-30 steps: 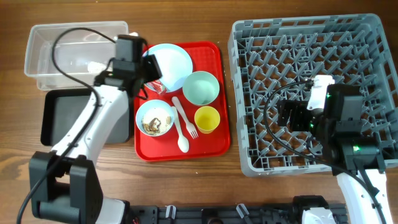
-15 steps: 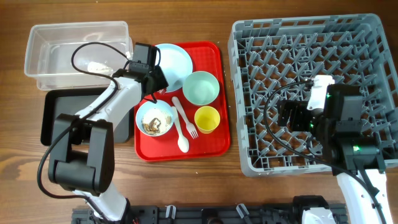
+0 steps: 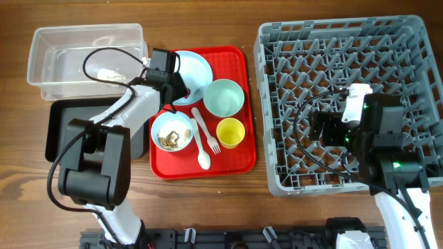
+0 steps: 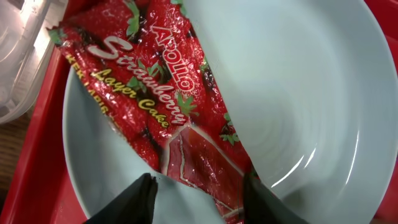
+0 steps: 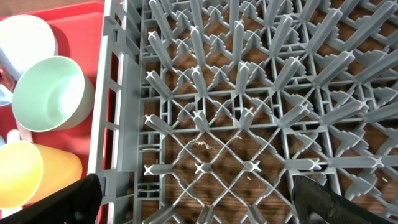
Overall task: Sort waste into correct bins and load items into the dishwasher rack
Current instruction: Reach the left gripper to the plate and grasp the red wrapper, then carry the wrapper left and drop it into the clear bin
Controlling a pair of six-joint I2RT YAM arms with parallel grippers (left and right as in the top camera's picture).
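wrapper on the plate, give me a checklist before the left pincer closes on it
1. left pincer open: ok, fingers apart.
2. red wrapper between the fingers: ok, its lower end lies there.
3. wrapper free of other things: ok, it lies alone on the plate.
4. fingers down at wrapper height: cannot tell.
5. clear tub without a lid: ok.
6. right pincer out of the way: ok, open above the rack.
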